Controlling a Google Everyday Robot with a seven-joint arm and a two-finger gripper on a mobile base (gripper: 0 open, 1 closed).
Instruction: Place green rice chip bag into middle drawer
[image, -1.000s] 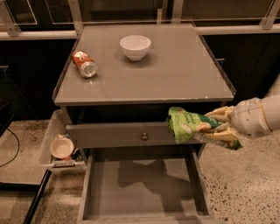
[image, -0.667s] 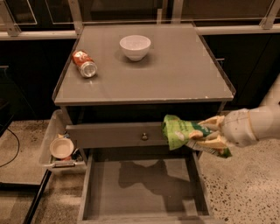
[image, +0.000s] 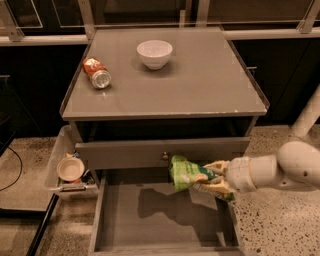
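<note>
The green rice chip bag (image: 186, 173) is a crumpled light-green foil bag held in the air over the right back part of the open middle drawer (image: 150, 225). My gripper (image: 212, 179) comes in from the right on a white arm and is shut on the bag's right end. The bag hangs just in front of the grey drawer front with the brass knob (image: 165, 155), above the drawer's bare grey floor. The bag casts a shadow on that floor.
On the cabinet top (image: 200, 90) stand a white bowl (image: 154, 53) and an orange soda can (image: 97, 73) lying on its side. A side bin (image: 59, 165) at the left holds a small white bowl (image: 70, 169). Speckled floor lies around.
The arm has moved left and down with the bag, from beside the upper drawer front to over the open drawer.
</note>
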